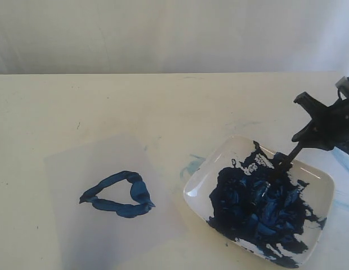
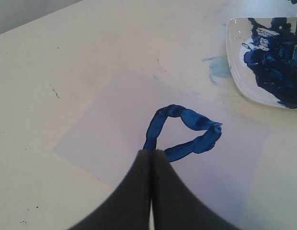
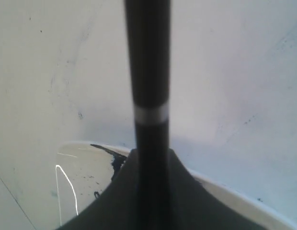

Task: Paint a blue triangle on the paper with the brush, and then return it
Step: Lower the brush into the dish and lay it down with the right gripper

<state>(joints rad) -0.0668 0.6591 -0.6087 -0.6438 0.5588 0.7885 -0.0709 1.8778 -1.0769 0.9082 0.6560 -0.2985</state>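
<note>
My right gripper holds the brush clamped, tip in the dish just below it, the blue triangle complete on the paper well off to its side; I judge the handle should rest against the rim before I open, lest it roll out.

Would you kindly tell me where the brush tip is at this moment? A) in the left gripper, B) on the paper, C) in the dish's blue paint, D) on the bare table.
C: the brush, held by the right gripper, slants down into the dark-blue paint in the white dish, away from the paper.
</note>
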